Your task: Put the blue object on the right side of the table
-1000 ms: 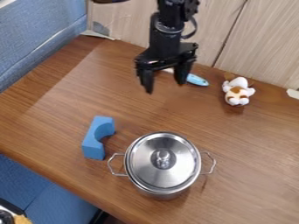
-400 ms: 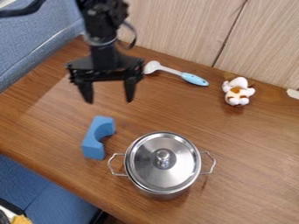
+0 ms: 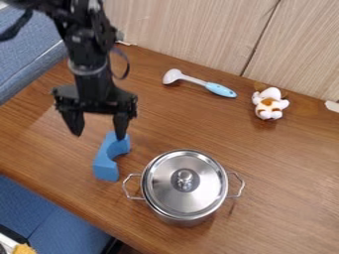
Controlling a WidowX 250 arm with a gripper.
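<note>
The gripper (image 3: 99, 135), fingers apart, hangs by the blue block (image 3: 106, 162), left of the shiny pot (image 3: 171, 191). A spoon (image 3: 218, 90) and toy (image 3: 269, 105) lie far.

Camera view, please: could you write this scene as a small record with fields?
surface: brown wooden table
target: blue block with curved cutout, left of the pot in the view
gripper: black gripper, open, by the block's far end
cookware: metal pot, lid on
utensil: spoon with light-blue handle, near the wall
toy: white-and-brown toy, right of the spoon
</note>
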